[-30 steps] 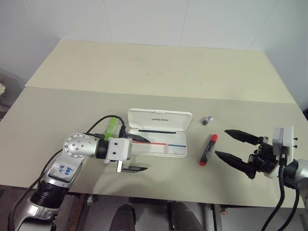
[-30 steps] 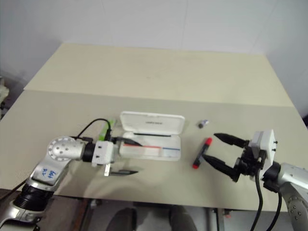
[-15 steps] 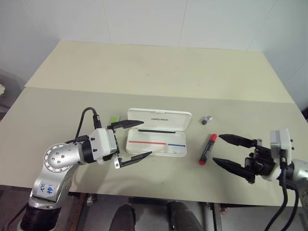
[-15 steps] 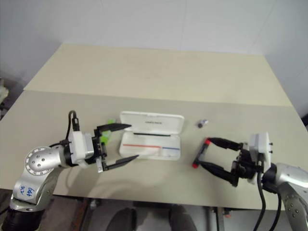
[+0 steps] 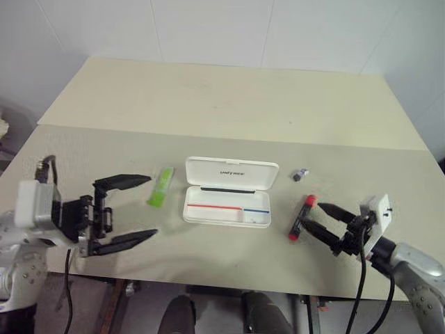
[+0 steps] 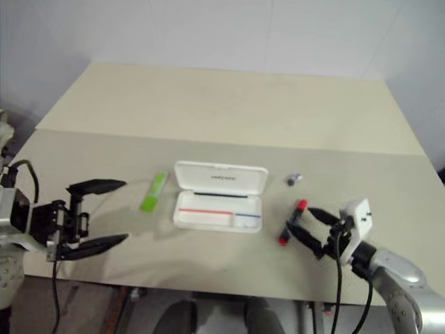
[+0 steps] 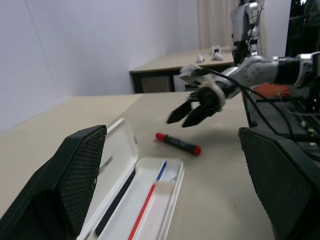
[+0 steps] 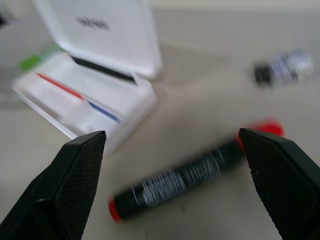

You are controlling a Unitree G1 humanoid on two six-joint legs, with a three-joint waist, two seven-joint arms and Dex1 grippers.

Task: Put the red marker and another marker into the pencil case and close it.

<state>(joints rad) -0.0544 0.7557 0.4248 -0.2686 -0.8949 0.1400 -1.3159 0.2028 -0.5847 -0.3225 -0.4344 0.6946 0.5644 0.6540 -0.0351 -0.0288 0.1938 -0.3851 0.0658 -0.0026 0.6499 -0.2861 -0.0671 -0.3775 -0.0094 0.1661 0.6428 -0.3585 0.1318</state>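
pencil case (image 5: pixel 229 195) lid: small dark lettering, too small to read | red marker (image 8: pixel 185 180) barrel: white print, blurred, unreadable | no other text legible

1. Each pincer has two long black fingers with a ribbed inner face: left pincer (image 5: pixel 119 211), right pincer (image 5: pixel 319 220).
2. White box-shaped wrist housings, silver-grey arm shells.
3. Black cables (image 5: pixel 362 278) run along both forearms.
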